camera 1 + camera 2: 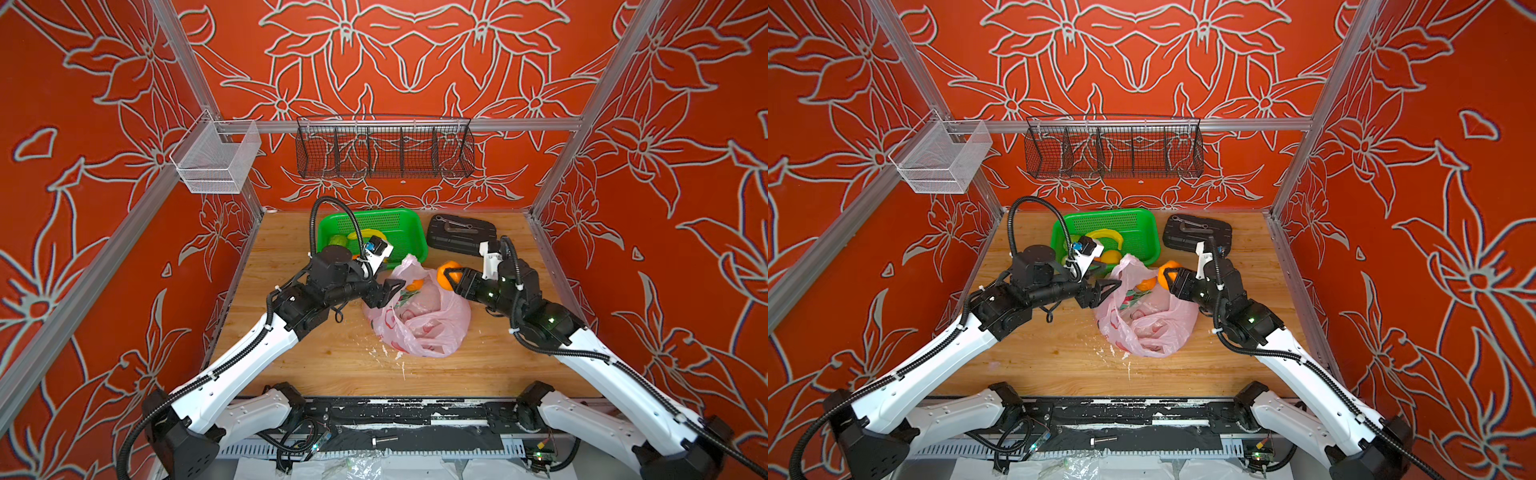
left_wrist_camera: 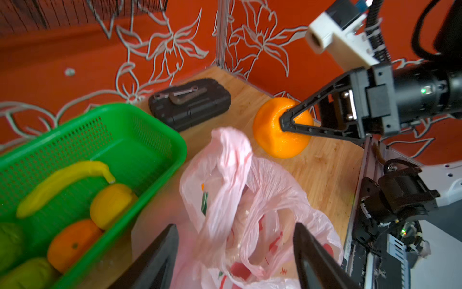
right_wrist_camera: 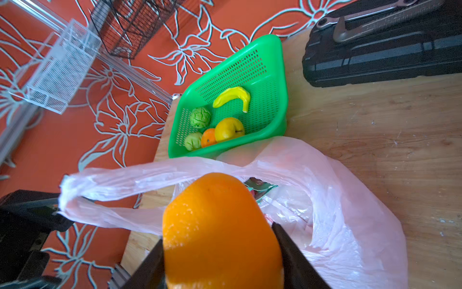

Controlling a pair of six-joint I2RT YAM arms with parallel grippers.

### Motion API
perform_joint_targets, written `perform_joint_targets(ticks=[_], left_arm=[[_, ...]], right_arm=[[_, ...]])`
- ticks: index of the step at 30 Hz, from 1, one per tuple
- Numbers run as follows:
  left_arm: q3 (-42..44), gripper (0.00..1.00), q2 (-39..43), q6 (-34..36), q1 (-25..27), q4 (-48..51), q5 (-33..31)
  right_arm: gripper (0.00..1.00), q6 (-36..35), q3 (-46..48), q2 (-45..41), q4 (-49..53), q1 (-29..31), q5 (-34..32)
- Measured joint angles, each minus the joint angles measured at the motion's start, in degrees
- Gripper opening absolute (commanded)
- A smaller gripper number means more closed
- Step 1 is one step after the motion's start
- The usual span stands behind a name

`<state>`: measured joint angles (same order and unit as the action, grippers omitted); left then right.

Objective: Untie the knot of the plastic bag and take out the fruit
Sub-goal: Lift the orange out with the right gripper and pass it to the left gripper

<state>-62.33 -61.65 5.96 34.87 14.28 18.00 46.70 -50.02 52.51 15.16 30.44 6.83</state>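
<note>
The pale-pink plastic bag (image 1: 419, 324) (image 1: 1148, 328) (image 2: 252, 200) (image 3: 345, 200) lies crumpled on the wooden table with its mouth loose. The knot does not show. My right gripper (image 1: 448, 277) (image 1: 1166, 277) (image 2: 285, 125) (image 3: 217, 235) is shut on an orange (image 1: 452, 266) (image 1: 1172, 266) (image 2: 272, 145) (image 3: 212, 200), held just above the bag's far right edge. A second orange (image 1: 414, 285) (image 1: 1147, 283) peeks out of the bag's mouth. My left gripper (image 1: 392, 293) (image 1: 1106, 293) (image 2: 235, 226) stands open at the bag's left rim. Pink plastic lies between its jaws, unclamped.
Behind the bag, a green basket (image 1: 374, 214) (image 1: 1104, 212) (image 2: 110, 106) (image 3: 282, 87) holds a banana, a yellow fruit, an orange and two green fruits. A black case (image 1: 461, 237) (image 1: 1196, 237) (image 2: 190, 110) (image 3: 382, 60) carrying a wrench lies at the back right. Wire baskets (image 1: 384, 153) hang on the wall.
</note>
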Motion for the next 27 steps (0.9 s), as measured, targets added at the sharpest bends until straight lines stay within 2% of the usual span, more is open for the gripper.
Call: perform_joint_targets(ticks=[10, 14, 18, 27], left_arm=[[-5.9, 0.84, -5.4, 17.4, 4.2, -6.6, 4.0], [-8.4, 0.95, -9.7, 23.5, 5.4, -7.5, 5.6], [-11.2, 1.0, -13.7, 26.7, 5.9, -8.0, 6.4], [-15.1, 0.98, -19.9, 31.1, 7.2, -8.9, 6.7]], right_arm=[[0.48, 10.8, -0.5, 0.3, -4.4, -7.5, 14.8], [0.47, 14.2, -0.5, 0.3, -7.2, -8.3, 19.4], [0.47, 16.5, -0.5, 0.3, -9.7, -8.3, 22.7], [0.47, 19.4, -0.5, 0.2, -14.7, -8.3, 26.7]])
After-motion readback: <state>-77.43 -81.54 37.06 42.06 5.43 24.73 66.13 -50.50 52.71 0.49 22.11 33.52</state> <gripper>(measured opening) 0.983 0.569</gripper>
